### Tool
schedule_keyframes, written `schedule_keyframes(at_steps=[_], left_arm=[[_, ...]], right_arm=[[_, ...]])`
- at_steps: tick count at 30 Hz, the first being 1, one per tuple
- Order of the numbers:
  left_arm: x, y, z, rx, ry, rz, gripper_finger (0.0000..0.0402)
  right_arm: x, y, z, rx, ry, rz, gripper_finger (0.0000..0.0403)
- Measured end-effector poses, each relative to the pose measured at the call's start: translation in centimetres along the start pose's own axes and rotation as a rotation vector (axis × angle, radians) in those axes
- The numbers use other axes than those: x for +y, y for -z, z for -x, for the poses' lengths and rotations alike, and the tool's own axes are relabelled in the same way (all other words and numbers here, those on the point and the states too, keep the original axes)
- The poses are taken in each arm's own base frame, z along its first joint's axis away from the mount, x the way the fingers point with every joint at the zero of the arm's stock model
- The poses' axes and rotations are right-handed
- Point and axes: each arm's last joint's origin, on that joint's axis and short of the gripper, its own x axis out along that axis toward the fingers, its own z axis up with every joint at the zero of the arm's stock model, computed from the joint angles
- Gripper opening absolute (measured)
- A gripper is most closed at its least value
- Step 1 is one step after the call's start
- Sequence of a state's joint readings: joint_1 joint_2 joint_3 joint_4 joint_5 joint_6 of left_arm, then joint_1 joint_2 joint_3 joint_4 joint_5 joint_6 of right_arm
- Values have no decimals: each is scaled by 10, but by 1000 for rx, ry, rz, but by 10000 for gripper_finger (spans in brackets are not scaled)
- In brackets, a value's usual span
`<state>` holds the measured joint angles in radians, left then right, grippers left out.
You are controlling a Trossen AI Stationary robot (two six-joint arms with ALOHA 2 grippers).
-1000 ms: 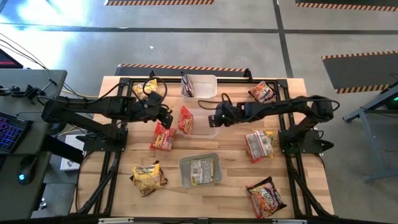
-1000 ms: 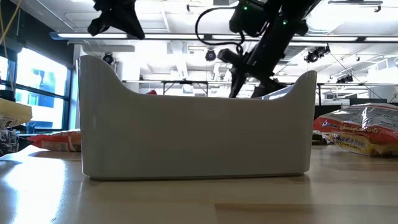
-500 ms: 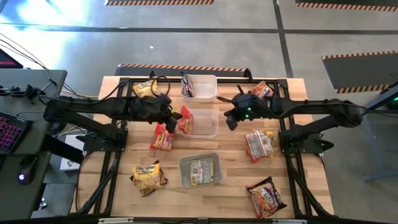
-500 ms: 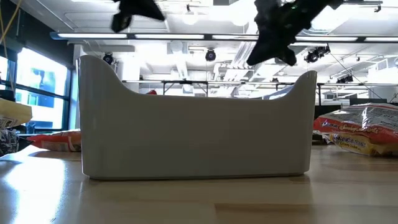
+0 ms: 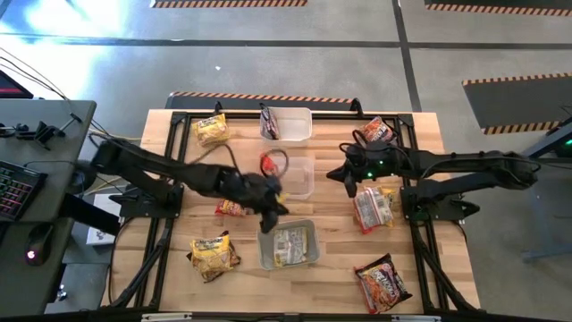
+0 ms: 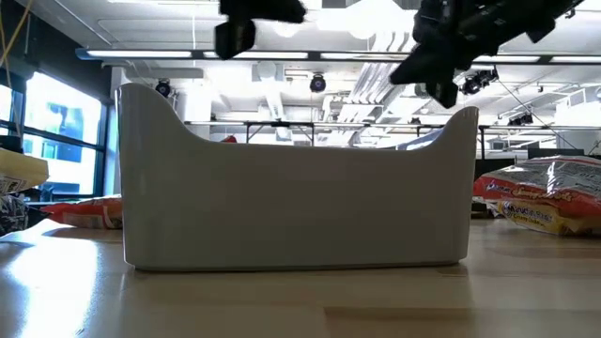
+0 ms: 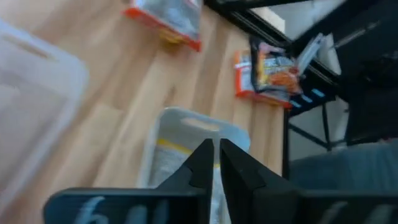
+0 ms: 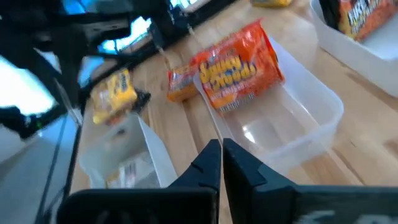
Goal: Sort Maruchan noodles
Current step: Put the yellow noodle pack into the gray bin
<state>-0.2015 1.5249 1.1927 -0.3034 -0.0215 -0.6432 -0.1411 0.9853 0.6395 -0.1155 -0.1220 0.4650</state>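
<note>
While my left hand (image 5: 273, 207) is hovering pressed together and empty above the front tub (image 5: 287, 245), near the desk's (image 5: 331, 268) front edge, my right hand (image 5: 345, 176) is hanging pressed together and empty just right of the middle tub (image 5: 302, 183). A red noodle packet (image 8: 239, 65) is leaning on that tub's left rim. Other Maruchan noodles (image 5: 373, 207) are lying scattered toward the desk's edges and corners.

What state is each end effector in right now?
Left end effector: closed, holding nothing, above the grey front tub.
Right end effector: closed, holding nothing.
</note>
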Motion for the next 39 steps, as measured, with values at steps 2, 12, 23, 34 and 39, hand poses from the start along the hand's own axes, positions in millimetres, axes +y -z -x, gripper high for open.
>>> schedule_keyframes(at_steps=[2, 12, 23, 34, 39], left_arm=[[-11, 0, -13, 13, 19, 1, 35], [-48, 17, -80, 177, -10, -12, 109], [-46, 38, -127, 319, -111, -91, 145], [-33, 50, -140, 427, -139, -196, 147], [-31, 52, -138, 456, -147, -265, 147]], right_arm=[[0, -1, 5, -8, -10, 34, 4], [-4, 4, 25, 60, -10, 91, 4], [-3, 7, 38, 77, -21, 148, 4], [-3, 8, 46, 70, -34, 175, 4], [-3, 7, 48, 57, -37, 180, 4]])
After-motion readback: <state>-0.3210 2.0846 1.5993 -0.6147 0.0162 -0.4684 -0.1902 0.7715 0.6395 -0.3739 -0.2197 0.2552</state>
